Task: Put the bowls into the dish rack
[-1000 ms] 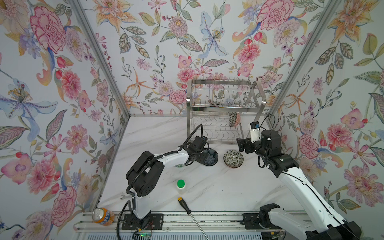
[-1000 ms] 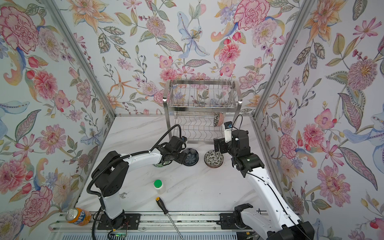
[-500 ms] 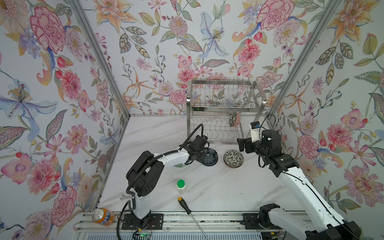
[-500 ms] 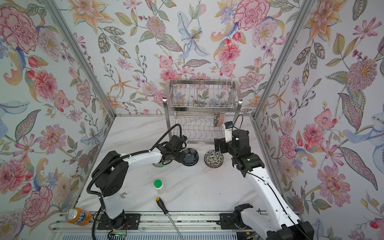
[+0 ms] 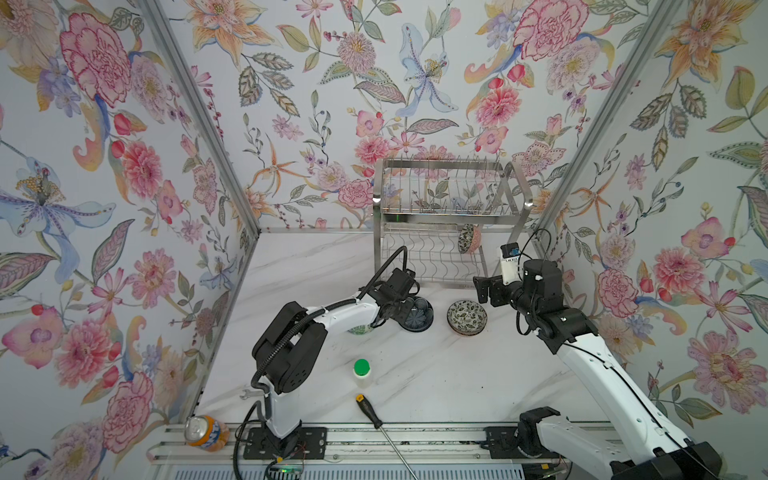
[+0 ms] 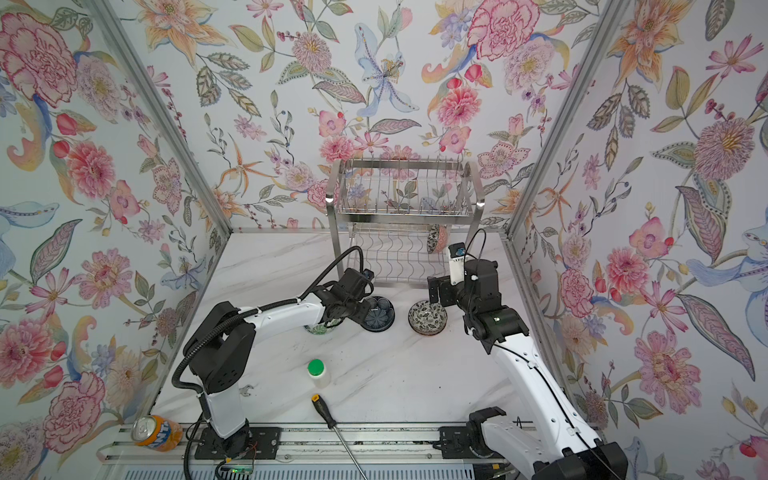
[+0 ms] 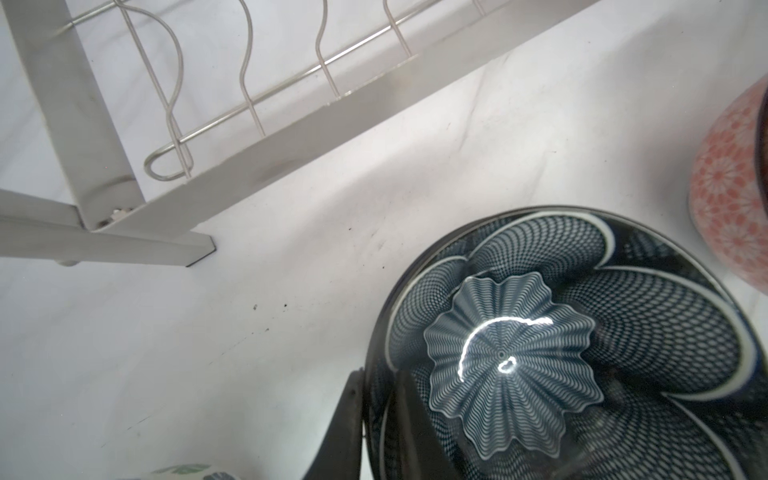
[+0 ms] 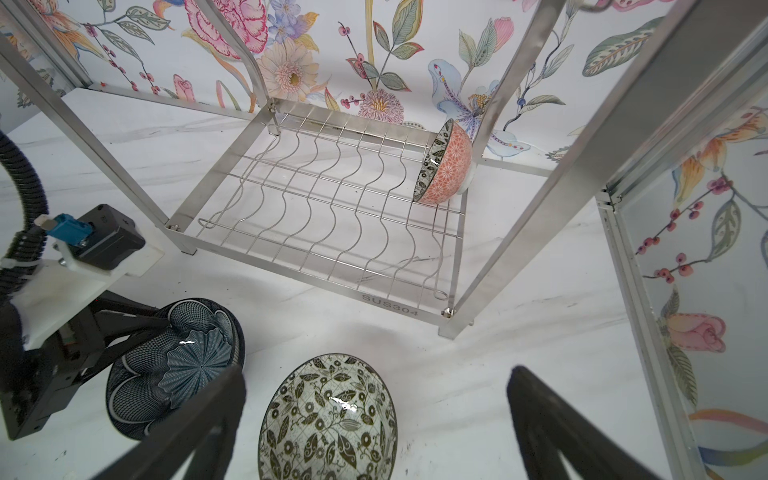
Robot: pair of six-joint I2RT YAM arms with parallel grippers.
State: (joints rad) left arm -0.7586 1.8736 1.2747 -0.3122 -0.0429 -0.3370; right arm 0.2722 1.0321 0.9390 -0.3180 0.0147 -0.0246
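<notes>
Marble tbl (image 8: 519, 353), "SUS304" on rack (image 8: 388, 304)

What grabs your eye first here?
The loud floral walls all around, then the steel dish rack at the back with one bowl on edge at the right of its lower shelf. In front of it, the left tool pinches the rim of a dark blue bowl, and the open right tool hovers by a black-and-white bowl.
</notes>
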